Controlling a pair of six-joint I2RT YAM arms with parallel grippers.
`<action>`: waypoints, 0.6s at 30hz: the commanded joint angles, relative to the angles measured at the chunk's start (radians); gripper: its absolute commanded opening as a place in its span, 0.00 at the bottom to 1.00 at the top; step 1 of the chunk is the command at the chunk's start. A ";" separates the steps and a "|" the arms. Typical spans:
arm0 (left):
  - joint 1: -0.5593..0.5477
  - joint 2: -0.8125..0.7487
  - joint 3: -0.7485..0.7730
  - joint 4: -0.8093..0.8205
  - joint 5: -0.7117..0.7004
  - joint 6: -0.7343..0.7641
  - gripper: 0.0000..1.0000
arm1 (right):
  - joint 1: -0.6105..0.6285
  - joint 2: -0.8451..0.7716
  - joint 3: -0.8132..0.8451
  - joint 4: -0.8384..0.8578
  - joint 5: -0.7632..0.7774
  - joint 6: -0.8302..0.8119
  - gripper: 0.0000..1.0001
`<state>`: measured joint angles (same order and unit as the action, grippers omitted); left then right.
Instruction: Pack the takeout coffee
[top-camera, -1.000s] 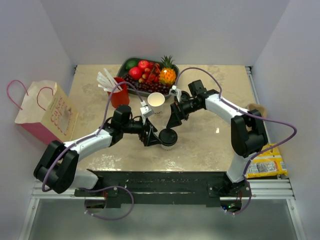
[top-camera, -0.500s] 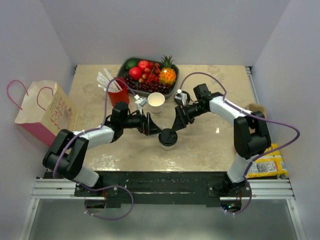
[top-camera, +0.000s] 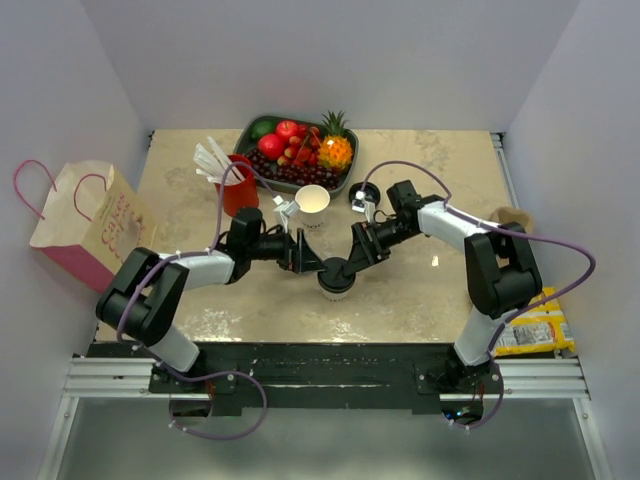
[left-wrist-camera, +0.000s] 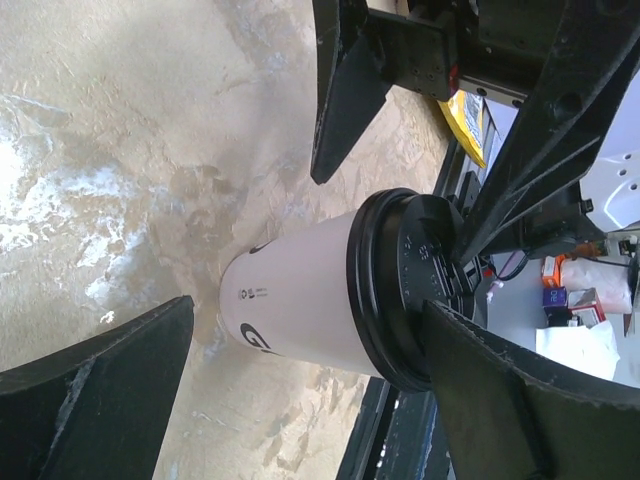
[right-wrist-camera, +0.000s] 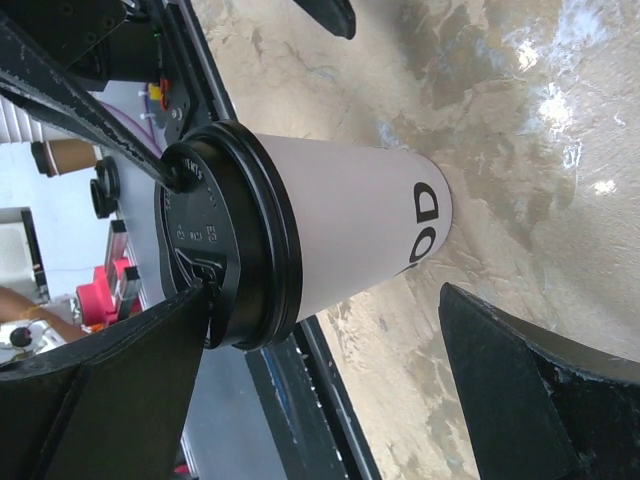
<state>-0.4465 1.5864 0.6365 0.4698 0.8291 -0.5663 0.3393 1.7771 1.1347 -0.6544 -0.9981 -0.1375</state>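
left hand (top-camera: 303, 257): wide open, low | right hand (top-camera: 357, 256): wide open, opposite

Top view: bright, even, diffuse light from above; faint soft shadows on table (top-camera: 430, 300). Wrist views: pale glare patches on tabletop; takeout coffee (left-wrist-camera: 300, 300) sharp; near fingers (left-wrist-camera: 90, 400) dark, slightly soft; background beyond table edge washed out, blurred.

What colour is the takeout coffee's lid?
Black lid on a white cup; clearest in right wrist view.
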 joint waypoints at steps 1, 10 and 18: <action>-0.004 0.044 -0.008 -0.010 -0.013 0.032 0.99 | 0.004 -0.048 -0.026 0.056 -0.008 0.006 0.99; 0.000 0.133 -0.054 0.087 0.015 -0.003 0.96 | 0.029 -0.082 -0.108 0.171 0.096 0.021 0.99; 0.000 0.061 -0.012 0.210 0.091 -0.089 1.00 | 0.027 -0.116 -0.069 0.142 -0.059 0.026 0.99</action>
<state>-0.4442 1.6806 0.6262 0.6449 0.8955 -0.6403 0.3611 1.7077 1.0409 -0.5228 -0.9924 -0.1043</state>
